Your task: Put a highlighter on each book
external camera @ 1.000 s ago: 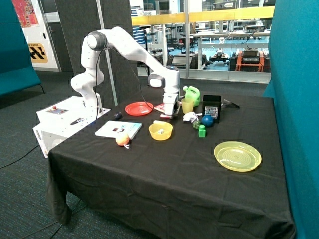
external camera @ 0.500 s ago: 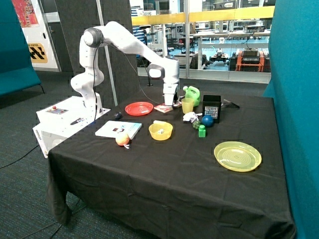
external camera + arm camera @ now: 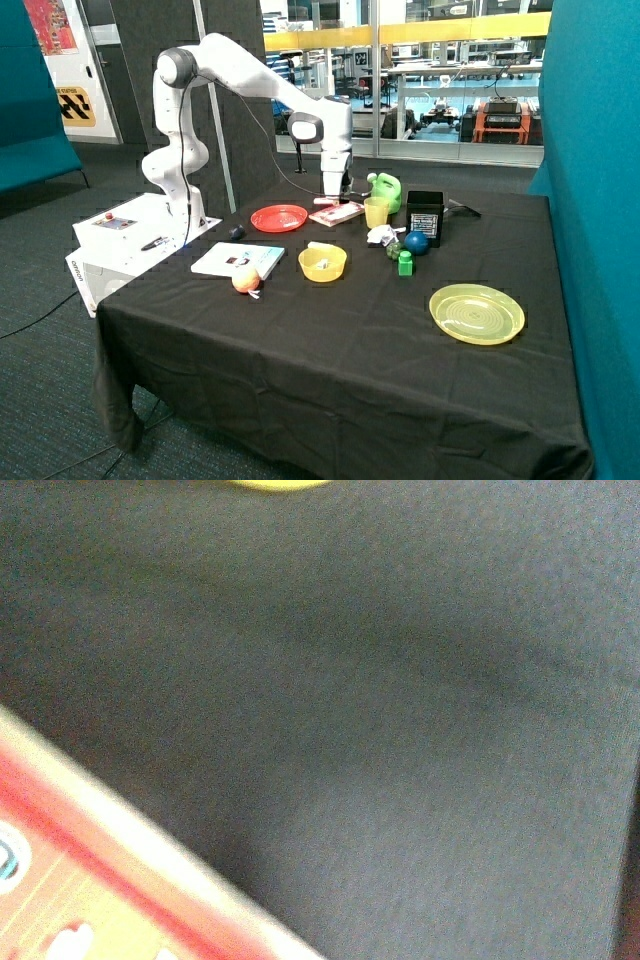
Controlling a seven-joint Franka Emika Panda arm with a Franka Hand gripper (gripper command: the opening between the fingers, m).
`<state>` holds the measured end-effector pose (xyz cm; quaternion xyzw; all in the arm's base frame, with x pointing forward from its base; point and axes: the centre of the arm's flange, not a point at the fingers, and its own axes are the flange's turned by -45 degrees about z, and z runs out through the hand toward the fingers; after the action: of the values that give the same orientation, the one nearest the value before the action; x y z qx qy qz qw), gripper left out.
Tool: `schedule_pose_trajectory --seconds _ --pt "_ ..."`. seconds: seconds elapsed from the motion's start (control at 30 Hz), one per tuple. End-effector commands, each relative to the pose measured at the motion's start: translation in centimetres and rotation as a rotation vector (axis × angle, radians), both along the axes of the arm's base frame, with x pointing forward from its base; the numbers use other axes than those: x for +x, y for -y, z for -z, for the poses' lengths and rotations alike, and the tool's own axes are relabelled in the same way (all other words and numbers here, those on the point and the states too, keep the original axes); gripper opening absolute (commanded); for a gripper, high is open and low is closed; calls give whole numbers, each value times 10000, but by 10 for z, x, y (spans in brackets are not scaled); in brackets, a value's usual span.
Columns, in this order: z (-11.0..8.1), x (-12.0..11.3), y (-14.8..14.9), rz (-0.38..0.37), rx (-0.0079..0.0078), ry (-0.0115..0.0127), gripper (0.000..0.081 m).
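I have the gripper hanging just above the pink-red book, which lies near the far edge of the surface between the red plate and the yellow cup; I cannot tell how the fingers stand, but they carry something; a pale pink sliver at the fingertips, by the book's far end, may be a highlighter, but I cannot make it out with certainty; the wrist view gives me only bare black cloth, one corner of that book and a yellow rim at the top, with no fingers in it at all.

The white book with the teal edge sits toward the robot-side edge, well apart from the arm, and I see no pen lying on its cover; something pale rests in the yellow bowl just beside it, too small for me to name.

My judgement: the pink-red book is the one in hand, and the white book is not yet served; the next move calls for bringing over the highlighter already in the gripper and laying it flat on the white cover.
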<state>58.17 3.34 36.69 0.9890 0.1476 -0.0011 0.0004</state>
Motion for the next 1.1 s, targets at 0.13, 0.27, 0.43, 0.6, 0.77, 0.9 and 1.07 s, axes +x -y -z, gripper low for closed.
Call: schedule_pose_trajectory --seconds 0.13,0.27,0.43,0.6,0.77,0.9,1.07 --pt "-11 -41 -30 -855 13 21 0" --pt "-3 -50 -47 -1113 13 21 0" --pt "6 -57 -65 -1330 13 21 0" --pt "13 -60 -80 -1514 13 21 0" --pt "18 -58 -93 -1665 14 20 0" --pt "22 -56 -100 -1712 14 20 0" --pt "29 -52 -108 -1748 14 20 0"
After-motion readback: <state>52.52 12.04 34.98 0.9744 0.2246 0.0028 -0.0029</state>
